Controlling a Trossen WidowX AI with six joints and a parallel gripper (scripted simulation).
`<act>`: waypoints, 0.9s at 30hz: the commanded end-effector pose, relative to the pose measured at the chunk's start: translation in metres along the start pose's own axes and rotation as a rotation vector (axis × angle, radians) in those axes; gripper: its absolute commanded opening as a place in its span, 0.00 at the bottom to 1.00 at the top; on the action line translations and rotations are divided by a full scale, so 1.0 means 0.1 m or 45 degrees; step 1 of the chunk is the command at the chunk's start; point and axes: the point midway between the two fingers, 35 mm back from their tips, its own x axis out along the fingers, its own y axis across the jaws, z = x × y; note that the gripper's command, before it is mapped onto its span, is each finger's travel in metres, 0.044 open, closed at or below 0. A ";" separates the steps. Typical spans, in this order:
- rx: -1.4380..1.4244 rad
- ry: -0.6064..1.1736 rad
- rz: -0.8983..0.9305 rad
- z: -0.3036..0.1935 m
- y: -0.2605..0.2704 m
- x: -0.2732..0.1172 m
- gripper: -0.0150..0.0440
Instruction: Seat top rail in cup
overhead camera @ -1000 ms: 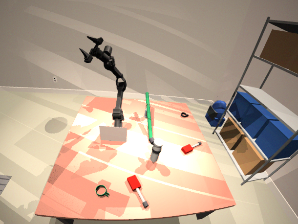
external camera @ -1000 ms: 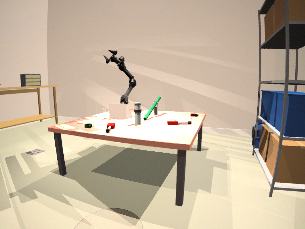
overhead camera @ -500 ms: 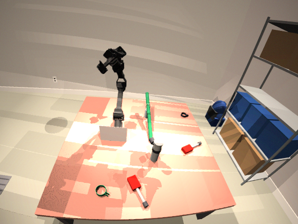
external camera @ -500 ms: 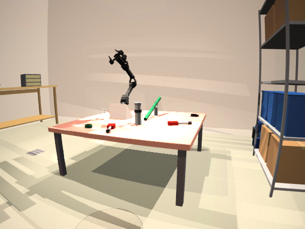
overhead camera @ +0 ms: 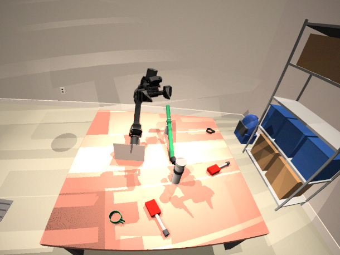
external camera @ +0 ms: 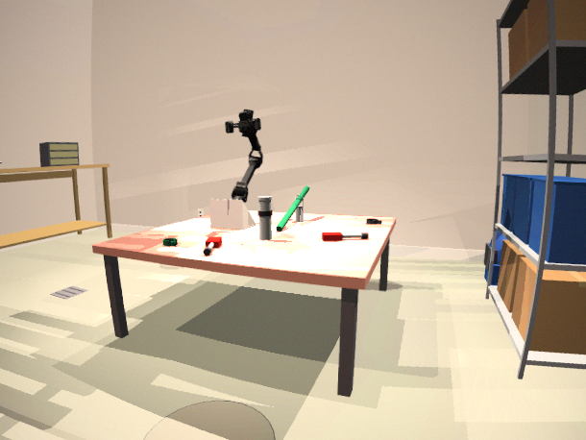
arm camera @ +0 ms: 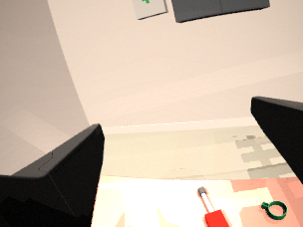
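The green rail (overhead camera: 170, 142) (external camera: 293, 207) runs through the loop cap on the small post and slopes down toward the big grey post (overhead camera: 175, 179) (external camera: 265, 230). In the exterior view its low end shows bare green, right of the post and below the black brace band (overhead camera: 178, 172) (external camera: 265, 213). The band sits on the upper part of the post, below the cap (overhead camera: 180, 161) (external camera: 264, 198). The black cup (overhead camera: 173, 160) shows by the rail's end in the top view; whether they touch is unclear. My gripper (overhead camera: 158, 94) (external camera: 243, 126) (arm camera: 179, 116) is open and empty, high above the table, away from the rail.
A pale upright panel (overhead camera: 129, 152) (external camera: 226, 213) stands at my arm's base. Red-headed tools (overhead camera: 153, 207) (overhead camera: 213, 169) lie front and right of the post. A green ring (overhead camera: 115, 216) (arm camera: 275, 210) lies front left, a black ring (overhead camera: 210, 129) back right. A shelf rack (overhead camera: 283, 81) stands right.
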 end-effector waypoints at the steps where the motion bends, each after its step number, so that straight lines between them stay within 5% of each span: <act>1: -0.226 0.262 0.173 -0.59 0.36 0.13 1.00; 10: -0.658 0.752 0.703 -1.81 1.11 -0.08 1.00; 21: -0.928 1.192 1.473 -3.00 1.69 -0.96 1.00; 27: -0.932 1.211 1.516 -3.05 1.71 -1.02 1.00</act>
